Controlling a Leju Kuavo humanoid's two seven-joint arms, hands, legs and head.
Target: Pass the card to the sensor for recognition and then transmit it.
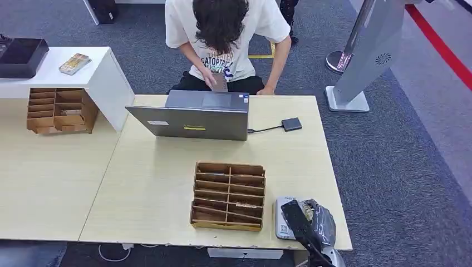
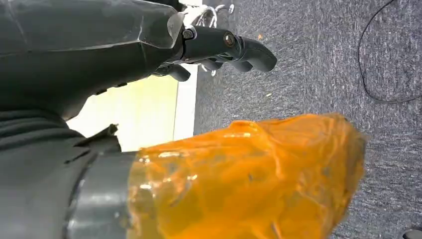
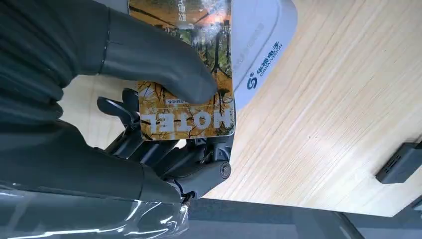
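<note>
Right hand (image 3: 164, 124) pinches the autumn-forest printed hotel card (image 3: 186, 107) thumb on top, held over the white flat card sensor (image 1: 285, 218) at the light wood table's (image 1: 150, 183) near right corner. Left hand (image 2: 219, 50) loosely curled, grasping nothing, above grey carpet.

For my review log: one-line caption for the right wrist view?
Right hand holds a hotel card over the white card reader on the wooden table.

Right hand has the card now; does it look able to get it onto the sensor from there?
Probably yes. The right hand holds the card between thumb and fingers, right over the white sensor at the table's near right corner, and nothing lies between them. The organizer stands off to the side.
</note>
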